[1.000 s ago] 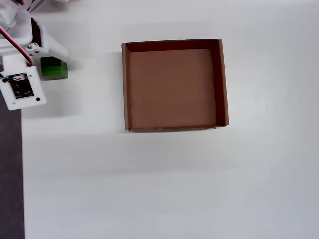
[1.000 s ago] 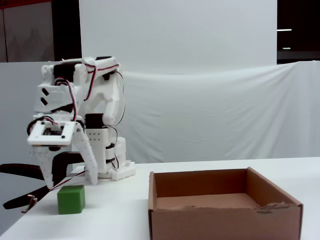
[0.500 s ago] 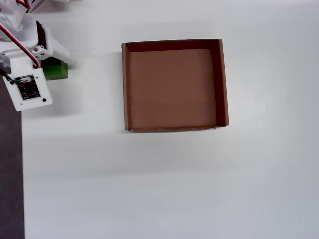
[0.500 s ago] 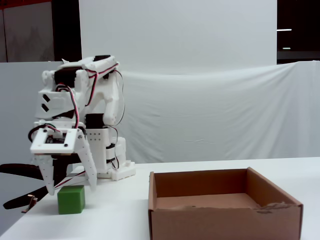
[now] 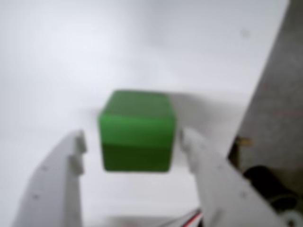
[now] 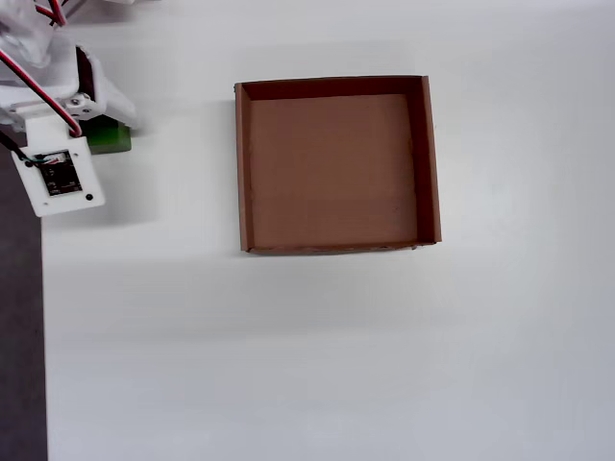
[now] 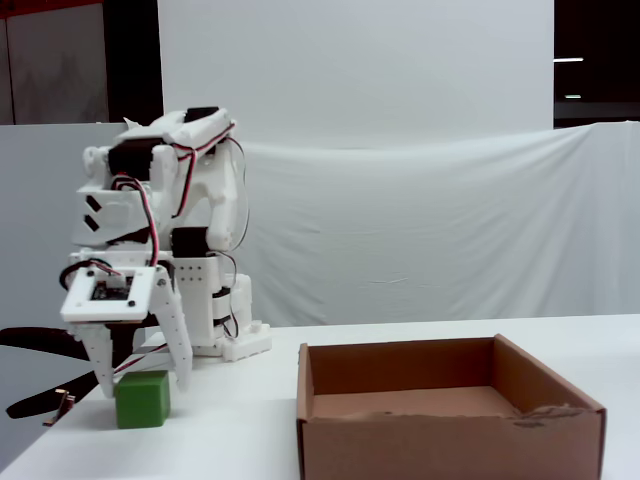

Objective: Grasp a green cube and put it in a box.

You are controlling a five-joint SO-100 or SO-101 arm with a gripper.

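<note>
In the wrist view the green cube point(image 5: 136, 137) is sitting on the white table point(image 5: 57, 56) between the two white fingers, and the gripper point(image 5: 130, 146) is standing open around it, one finger point(image 5: 71, 161) at the cube's nine o'clock and the other at its three o'clock, each with a sliver of table showing between tip and block. The picture is soft, yet the cube is reading as a smooth solid block with crisp edges and a slightly sheened top, while the fingers are looking like matte moulded plastic. In the overhead view the arm's white housing is covering most of the cube point(image 6: 110, 139), so only a green strip is showing at the table's far ten o'clock corner; the box point(image 6: 242, 173), a shallow square of plain brown cardboard with low upright walls and a bare floor, is lying well apart toward three o'clock from it. In the fixed view the gripper point(image 7: 140, 385) is straddling the cube point(image 7: 141, 398) near the table's edge, with the box point(image 7: 440, 440) empty at four o'clock. As I judge it, the danger is an uneven close: if one finger is meeting the smooth face first, the cube may be skidding or twisting toward the nearby edge, or slipping free during the carry.
</note>
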